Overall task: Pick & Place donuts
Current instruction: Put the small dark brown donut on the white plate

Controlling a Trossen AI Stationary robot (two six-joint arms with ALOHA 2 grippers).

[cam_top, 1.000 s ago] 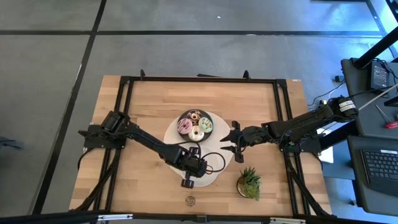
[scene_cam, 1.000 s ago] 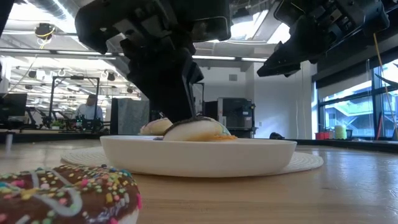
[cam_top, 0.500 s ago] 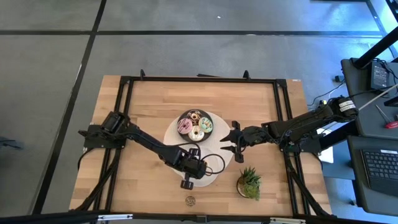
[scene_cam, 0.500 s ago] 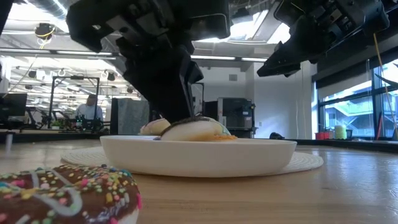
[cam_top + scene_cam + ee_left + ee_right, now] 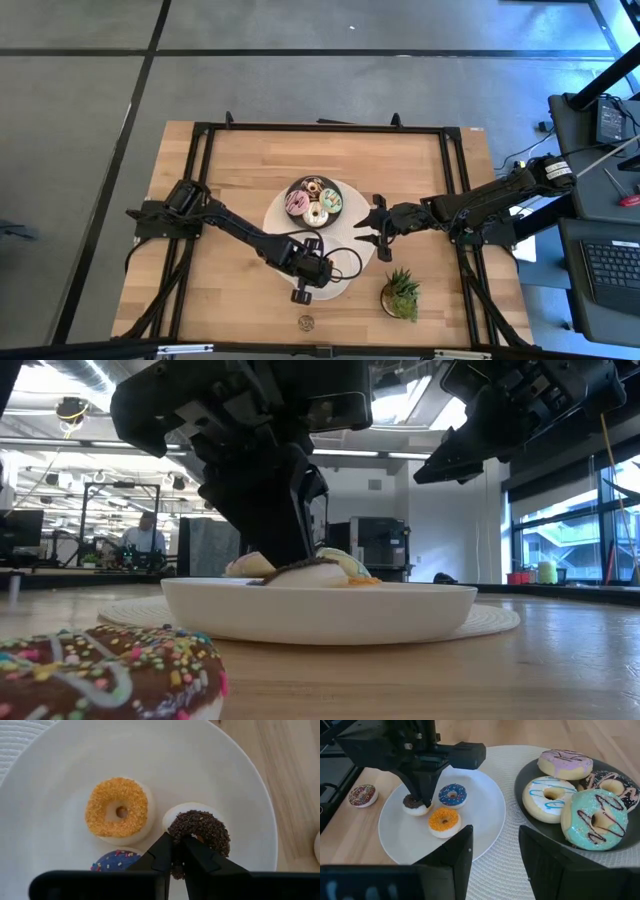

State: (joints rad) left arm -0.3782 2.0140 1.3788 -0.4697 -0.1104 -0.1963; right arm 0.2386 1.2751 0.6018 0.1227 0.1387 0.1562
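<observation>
A white plate (image 5: 45,795) holds three mini donuts: orange (image 5: 117,810), blue-purple (image 5: 115,860) and dark brown (image 5: 200,830). My left gripper (image 5: 177,865) comes down over this plate, shut on the dark brown donut (image 5: 414,803). A dark plate (image 5: 527,842) beside it holds pink (image 5: 565,762), white (image 5: 550,795), green (image 5: 592,817) and brown iced donuts. A brown sprinkled donut (image 5: 100,670) lies on the table by the near edge. My right gripper (image 5: 495,860) hangs open above the woven mat, touching nothing. My left gripper pinches the dark brown donut's ring at one side (image 5: 176,851) between its two fingers. The fingers come from above, slanting down. The donut's underside rests on the white plate, about flat.
A round woven mat (image 5: 512,755) lies under both plates. A small green potted plant (image 5: 400,295) stands at the near right of the table. A black frame (image 5: 320,128) runs round the table's edges. Bare wood shows to the left and far side.
The dark brown donut in my left gripper has sunk and settled flatter onto the white plate; the iced donuts behind it now show above it in the low view.
</observation>
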